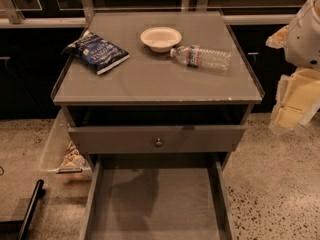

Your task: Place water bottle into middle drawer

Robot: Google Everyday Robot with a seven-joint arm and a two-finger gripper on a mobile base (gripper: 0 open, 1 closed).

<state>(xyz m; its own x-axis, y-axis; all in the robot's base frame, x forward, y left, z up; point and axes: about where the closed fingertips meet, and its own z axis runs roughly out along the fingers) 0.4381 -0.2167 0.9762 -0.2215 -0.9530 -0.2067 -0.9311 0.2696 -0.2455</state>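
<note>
The water bottle [202, 57] lies on its side on the grey cabinet top [150, 79], right of centre, with its white cap pointing left toward the bowl. The middle drawer [157, 199] is pulled out at the bottom of the view, and its flat grey floor is bare. My arm comes in at the right edge. The gripper [292, 106] hangs there beside the cabinet's right side, below and to the right of the bottle and apart from it, holding nothing that I can see.
A white bowl [160, 38] stands at the back middle of the top. A blue snack bag [97, 50] lies at the left. A grey drawer front with a round knob [158, 142] sits above the open drawer. A clear bin [62, 151] stands on the floor at the left.
</note>
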